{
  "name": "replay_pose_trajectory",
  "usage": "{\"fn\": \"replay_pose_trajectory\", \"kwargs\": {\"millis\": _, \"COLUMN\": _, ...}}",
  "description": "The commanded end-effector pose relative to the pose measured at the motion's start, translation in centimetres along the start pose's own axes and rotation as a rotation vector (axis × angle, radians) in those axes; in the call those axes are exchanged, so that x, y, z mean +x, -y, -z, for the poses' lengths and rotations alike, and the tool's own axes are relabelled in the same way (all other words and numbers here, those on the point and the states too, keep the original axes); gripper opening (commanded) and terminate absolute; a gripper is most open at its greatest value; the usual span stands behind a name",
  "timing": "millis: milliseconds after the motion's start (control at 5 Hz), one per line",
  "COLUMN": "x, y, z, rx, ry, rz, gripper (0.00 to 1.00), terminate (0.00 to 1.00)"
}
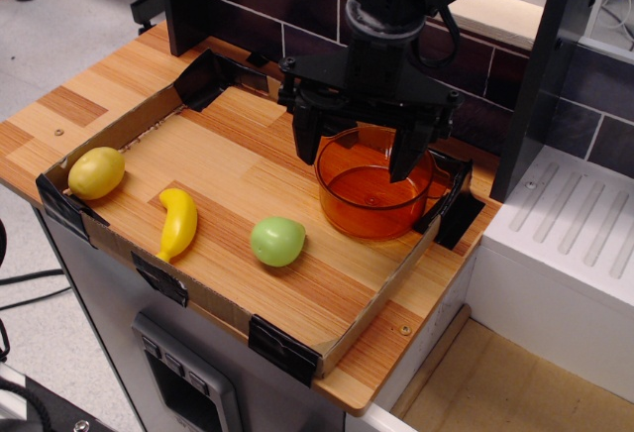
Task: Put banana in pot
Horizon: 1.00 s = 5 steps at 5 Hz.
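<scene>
The yellow banana lies flat on the wooden tray floor at the front left, curved, one end pointing to the front edge. The transparent orange pot stands upright at the right of the tray and looks empty. My black gripper hangs over the pot's left rim, its two fingers spread wide apart and holding nothing. The banana is well to the left of and nearer than the gripper.
A round yellow lemon-like fruit lies at the tray's left corner. A green round fruit lies between the banana and the pot. Low cardboard walls with black clips edge the tray. A dark brick wall stands behind; a white rack stands to the right.
</scene>
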<state>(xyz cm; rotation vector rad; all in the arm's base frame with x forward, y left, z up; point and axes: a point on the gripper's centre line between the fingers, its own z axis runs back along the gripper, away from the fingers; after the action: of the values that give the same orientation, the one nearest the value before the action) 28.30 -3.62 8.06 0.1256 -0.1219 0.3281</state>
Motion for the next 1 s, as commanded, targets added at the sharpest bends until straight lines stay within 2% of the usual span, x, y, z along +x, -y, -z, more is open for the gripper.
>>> {"fn": "replay_pose_trajectory", "kwargs": {"millis": 0, "x": 0.0, "y": 0.0, "z": 0.0, "rx": 0.0, "ry": 0.0, "rz": 0.0, "gripper": 1.0, "terminate": 0.0}}
{"fn": "replay_pose_trajectory", "kwargs": {"millis": 200, "x": 0.4, "y": -2.6, "z": -0.5, "rx": -0.047, "ry": 0.057, "rz": 0.011, "gripper": 1.0, "terminate": 0.0}}
{"fn": "replay_pose_trajectory", "kwargs": {"millis": 400, "x": 0.9, "y": -5.0, "z": -1.0, "rx": -0.106, "ry": 0.075, "rz": -0.014, "gripper": 1.0, "terminate": 0.0}}
{"fn": "replay_pose_trajectory", "kwargs": {"millis": 600, "x": 1.6, "y": -7.5, "z": -1.7, "rx": -0.13, "ry": 0.094, "rz": -0.064, "gripper": 1.0, "terminate": 0.0}}
{"fn": "replay_pose_trajectory", "kwargs": {"millis": 800, "x": 1.7, "y": -9.4, "z": -1.2, "rx": -0.106, "ry": 0.103, "rz": -0.098, "gripper": 1.0, "terminate": 0.0}}
